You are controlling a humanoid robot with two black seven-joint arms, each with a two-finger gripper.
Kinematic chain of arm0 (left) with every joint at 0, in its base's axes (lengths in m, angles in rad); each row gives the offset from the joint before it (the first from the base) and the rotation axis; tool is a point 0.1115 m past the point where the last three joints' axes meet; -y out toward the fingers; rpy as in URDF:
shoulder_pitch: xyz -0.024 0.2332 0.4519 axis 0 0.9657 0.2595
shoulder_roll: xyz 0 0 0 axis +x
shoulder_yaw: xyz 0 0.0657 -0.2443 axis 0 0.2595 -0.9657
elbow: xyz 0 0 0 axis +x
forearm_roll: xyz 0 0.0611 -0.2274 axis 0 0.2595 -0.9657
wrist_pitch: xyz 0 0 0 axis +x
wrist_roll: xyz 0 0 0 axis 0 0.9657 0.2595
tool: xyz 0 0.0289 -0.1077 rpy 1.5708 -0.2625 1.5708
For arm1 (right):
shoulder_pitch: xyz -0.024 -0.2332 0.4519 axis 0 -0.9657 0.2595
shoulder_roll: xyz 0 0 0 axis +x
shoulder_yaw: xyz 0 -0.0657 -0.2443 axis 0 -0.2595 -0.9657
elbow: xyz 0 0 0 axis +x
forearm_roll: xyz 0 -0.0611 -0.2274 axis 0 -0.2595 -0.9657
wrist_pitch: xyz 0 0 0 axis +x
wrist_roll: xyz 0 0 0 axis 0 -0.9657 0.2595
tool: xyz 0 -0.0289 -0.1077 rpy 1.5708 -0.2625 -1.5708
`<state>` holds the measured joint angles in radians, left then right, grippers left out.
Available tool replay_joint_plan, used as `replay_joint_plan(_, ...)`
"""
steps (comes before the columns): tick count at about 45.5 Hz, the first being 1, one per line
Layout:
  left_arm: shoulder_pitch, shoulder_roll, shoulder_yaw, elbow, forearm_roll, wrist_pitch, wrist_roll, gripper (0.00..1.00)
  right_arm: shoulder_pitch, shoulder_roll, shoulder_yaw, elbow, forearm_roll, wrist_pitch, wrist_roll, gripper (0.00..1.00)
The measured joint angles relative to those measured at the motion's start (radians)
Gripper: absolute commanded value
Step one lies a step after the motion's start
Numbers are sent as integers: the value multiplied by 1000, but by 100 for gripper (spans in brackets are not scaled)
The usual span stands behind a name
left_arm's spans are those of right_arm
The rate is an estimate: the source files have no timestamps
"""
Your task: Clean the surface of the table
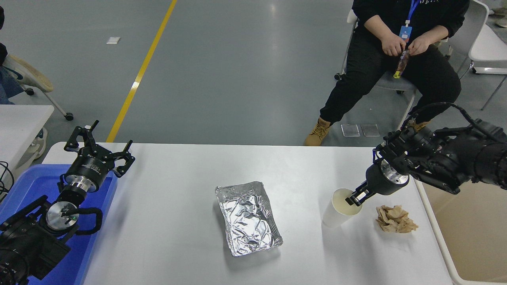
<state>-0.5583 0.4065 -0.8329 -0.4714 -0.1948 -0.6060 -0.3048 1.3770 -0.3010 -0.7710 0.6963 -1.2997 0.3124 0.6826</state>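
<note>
The white table surface [178, 237] fills the lower frame. A white paper cup [340, 208] stands at its right part, tilted, with its mouth toward the camera. My right gripper [353, 198] is shut on the cup's rim, one finger inside and one outside, and holds it a little raised. A crumpled foil tray [248, 218] lies at the middle. A crumpled brown paper wad [395, 219] lies right of the cup. My left gripper [99, 152] is parked, open and empty, at the left over the blue bin.
A blue bin [35, 190] sits at the table's left edge. A cream tub [471, 233] stands off the right edge. A seated person [400, 51] is beyond the far side. A smaller white table [20, 118] stands at far left.
</note>
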Motion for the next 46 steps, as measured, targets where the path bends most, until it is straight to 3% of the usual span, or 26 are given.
replay_joint_plan(32,0,0,0,0,0,0,0,100,14,-116,314,3,89,16,61,0)
replay_joint_plan(46,0,0,0,0,0,0,0,100,-3,-176,471,-3,257,21,66,0)
